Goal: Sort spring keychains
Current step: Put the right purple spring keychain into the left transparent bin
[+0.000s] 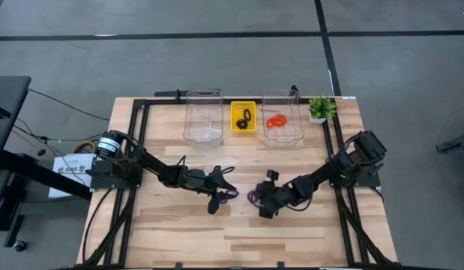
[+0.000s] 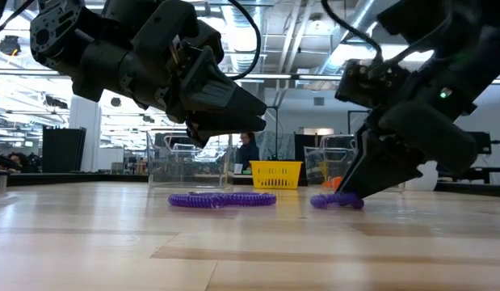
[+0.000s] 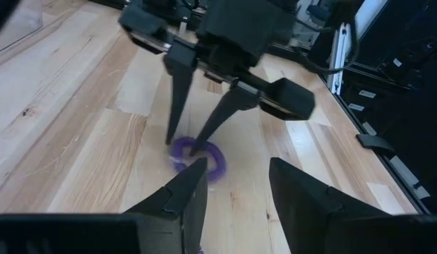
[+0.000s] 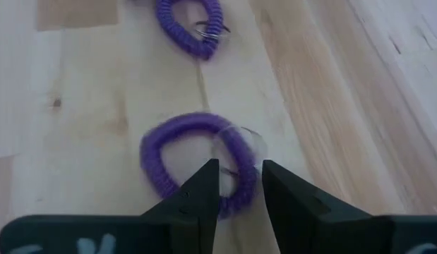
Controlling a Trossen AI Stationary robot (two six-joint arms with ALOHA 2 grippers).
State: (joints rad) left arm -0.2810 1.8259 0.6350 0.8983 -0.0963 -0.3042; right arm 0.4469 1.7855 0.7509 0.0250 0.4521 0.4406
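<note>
Pickup of a purple keychain is the step in hand, by my reading: two purple loops lie on the bare wood of the surface (image 1: 179,232) between my two grippers, while orange-red keychains (image 1: 276,121) already sit in the right clear bin (image 1: 282,135), a black keychain (image 1: 244,116) lies in the yellow tray (image 1: 242,129), and the left bin (image 1: 204,133) looks to hold none that I can make out. My right gripper (image 4: 236,187) is down at the surface over the near purple keychain (image 4: 193,162), its fingers (image 4: 197,197) part open and astride the coil's near edge, one tip inside the loop and the other outside; it has hold of nothing yet. In the low view those tips meet the loop right at the wood. The other purple keychain (image 4: 191,27) lies just beyond the first, apart from it, beside my left gripper (image 1: 219,196). That left gripper hangs just above the surface with its fingers part open and empty, pointing towards the right one. Next, I judge, the right fingers must close on the band of coil between them, squarely enough that the springy loop does not squirm out, then lift it clear and carry it to the bin meant for purple, which I take to be the left one, though I cannot be sure.
</note>
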